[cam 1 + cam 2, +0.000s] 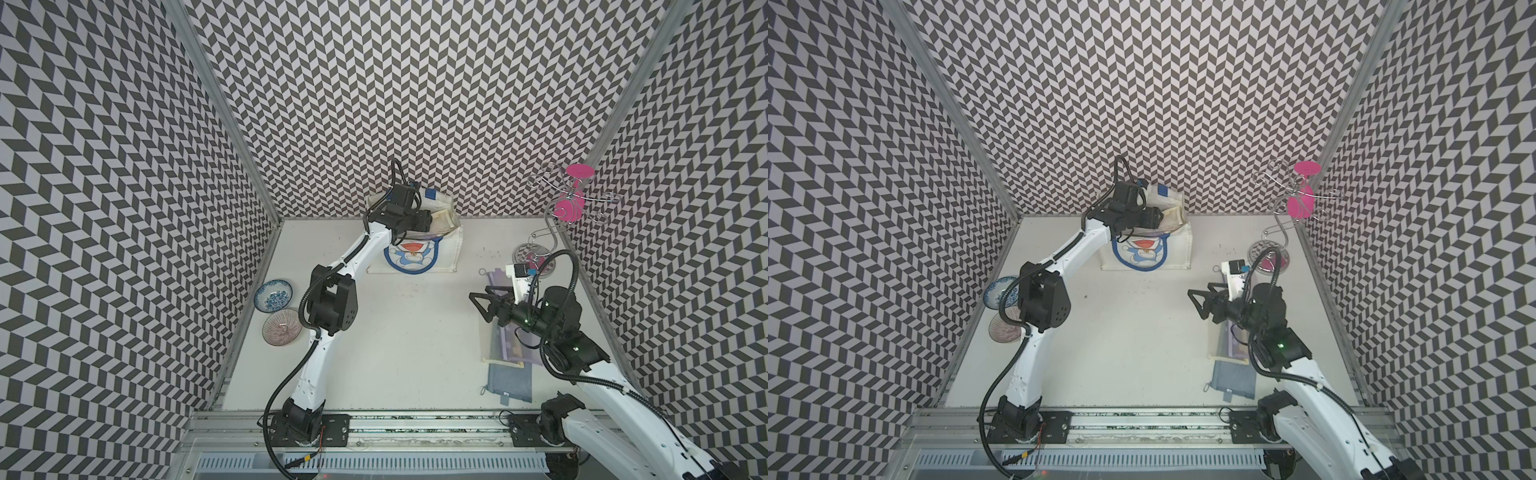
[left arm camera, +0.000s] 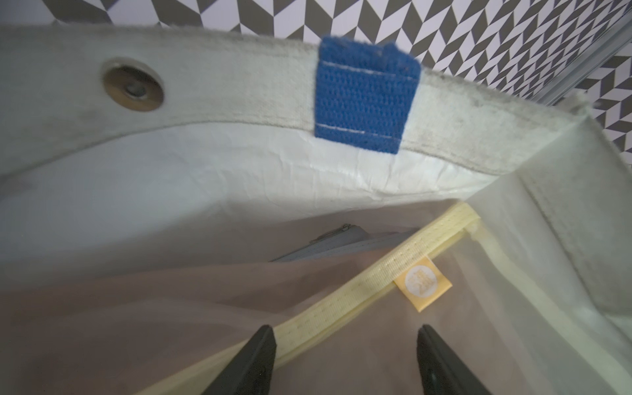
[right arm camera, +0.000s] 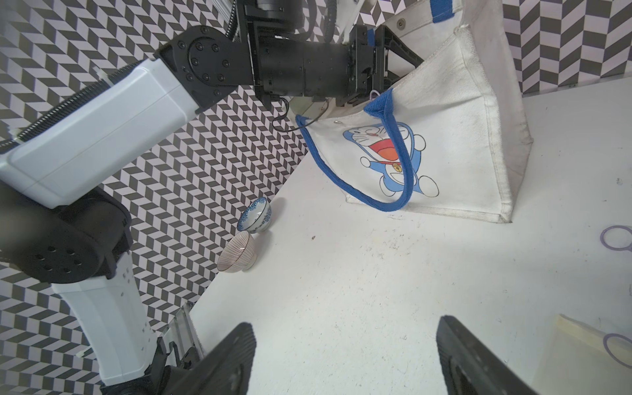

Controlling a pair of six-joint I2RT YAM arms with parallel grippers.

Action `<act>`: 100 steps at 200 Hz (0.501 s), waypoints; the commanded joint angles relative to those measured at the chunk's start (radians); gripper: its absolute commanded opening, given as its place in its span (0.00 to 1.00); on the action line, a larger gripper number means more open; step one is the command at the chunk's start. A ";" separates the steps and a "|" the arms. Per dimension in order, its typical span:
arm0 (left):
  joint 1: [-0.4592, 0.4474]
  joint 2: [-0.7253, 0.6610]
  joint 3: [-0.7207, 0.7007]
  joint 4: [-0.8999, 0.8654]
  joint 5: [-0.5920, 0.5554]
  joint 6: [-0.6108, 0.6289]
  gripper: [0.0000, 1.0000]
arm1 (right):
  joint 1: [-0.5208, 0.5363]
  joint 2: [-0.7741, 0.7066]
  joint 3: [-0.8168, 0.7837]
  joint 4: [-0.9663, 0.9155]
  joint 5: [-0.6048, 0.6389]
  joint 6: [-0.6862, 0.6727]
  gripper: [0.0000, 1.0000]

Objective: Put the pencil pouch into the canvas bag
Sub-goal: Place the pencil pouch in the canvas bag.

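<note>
Altogether one canvas bag (image 1: 449, 254), two bowls (image 1: 273, 295)

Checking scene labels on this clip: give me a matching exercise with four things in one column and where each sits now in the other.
Things:
1. left gripper
2. right gripper
3. blue-patterned bowl
4. grey pouch

Places:
A. lying flat near the table's front edge
B. inside the canvas bag's mouth
C. over bare table, holding nothing
D. beside the striped bowl

Pairs: 1-B, 2-C, 3-D, 4-A
</note>
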 commanded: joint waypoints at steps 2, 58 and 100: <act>-0.009 -0.047 0.073 -0.034 -0.082 0.046 0.74 | -0.005 0.006 0.034 -0.007 0.035 -0.012 0.84; -0.122 -0.293 -0.060 -0.049 -0.213 0.142 0.89 | -0.023 0.051 0.063 -0.126 0.147 0.027 0.84; -0.292 -0.640 -0.571 0.161 -0.260 0.153 0.95 | -0.147 0.084 0.018 -0.161 0.139 0.102 0.87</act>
